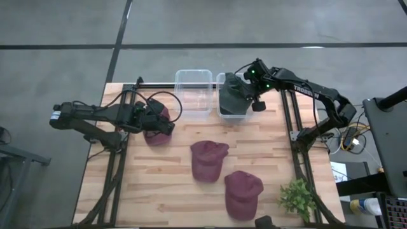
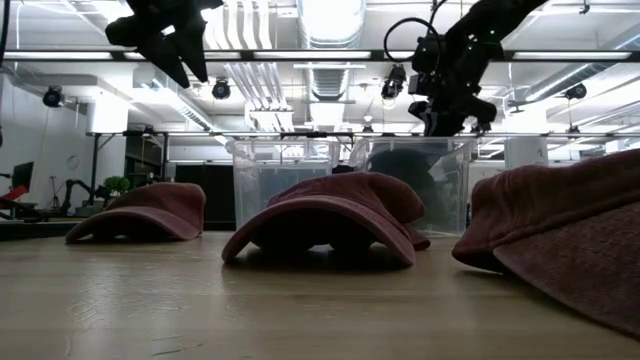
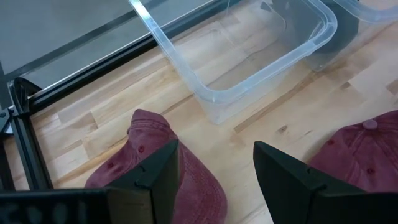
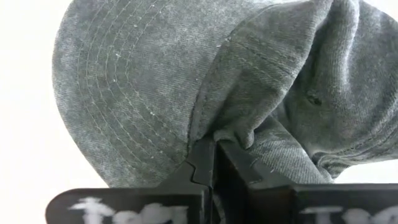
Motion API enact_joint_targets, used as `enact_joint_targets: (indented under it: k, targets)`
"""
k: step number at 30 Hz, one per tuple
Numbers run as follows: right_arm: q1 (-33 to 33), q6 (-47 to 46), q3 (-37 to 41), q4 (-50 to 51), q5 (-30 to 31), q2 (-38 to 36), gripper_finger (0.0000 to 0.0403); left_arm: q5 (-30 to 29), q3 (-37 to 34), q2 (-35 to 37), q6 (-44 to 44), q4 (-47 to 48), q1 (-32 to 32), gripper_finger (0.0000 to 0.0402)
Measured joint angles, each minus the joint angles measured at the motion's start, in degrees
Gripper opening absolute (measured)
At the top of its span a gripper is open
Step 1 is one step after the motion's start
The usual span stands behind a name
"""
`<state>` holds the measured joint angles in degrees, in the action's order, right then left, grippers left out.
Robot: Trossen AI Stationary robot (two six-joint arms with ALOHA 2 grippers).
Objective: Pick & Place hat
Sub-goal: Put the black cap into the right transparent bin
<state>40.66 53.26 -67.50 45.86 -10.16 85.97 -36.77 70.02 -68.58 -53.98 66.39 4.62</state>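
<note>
A dark grey cap (image 1: 233, 97) hangs from my right gripper (image 1: 245, 83) over the right clear bin (image 1: 222, 113), reaching down inside it (image 2: 405, 178). My right gripper (image 4: 214, 146) is shut on this cap. Three maroon caps lie on the wooden table on their brims and rims: one at the left (image 1: 156, 132), one in the middle (image 1: 208, 159), one nearer the near edge (image 1: 242, 193). My left gripper (image 1: 159, 121) hovers open above the left maroon cap (image 3: 155, 165), high over it in the low view (image 2: 165, 35), touching nothing. My right gripper pinches the grey cap between its two fingers at a bunched fold (image 4: 233, 134) where the brim meets the crown, several layers. The fingers point down from above. The cap hangs below them into the right bin; whether it touches the bin's floor cannot be told.
A second clear bin (image 1: 194, 92) stands left of the right one at the table's far edge, with nothing in it (image 3: 249, 56). A small green plant (image 1: 297, 198) sits at the near right corner. Black frame rails run along the table's left and right sides.
</note>
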Motion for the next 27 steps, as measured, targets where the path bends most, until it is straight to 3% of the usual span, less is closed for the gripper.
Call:
enact_joint_targets:
  k: [6, 18, 27]
  targets:
    - [-0.07, -1.14, -2.37, 1.54, 0.07, -0.87, 0.0021, 0.0, 0.0, 0.0, 0.01, 0.0, 0.0, 0.0197]
    - [-0.07, -2.65, -6.43, 4.23, 0.29, -1.29, 0.0121, 0.0, 0.0, 0.0, 0.31, 0.0, 0.0, 0.0197]
    - [-0.57, -5.88, -11.75, 3.86, 0.67, -3.15, 0.0131, -0.33, 0.0, 0.0, 1.11, -0.02, 0.0, 0.0197]
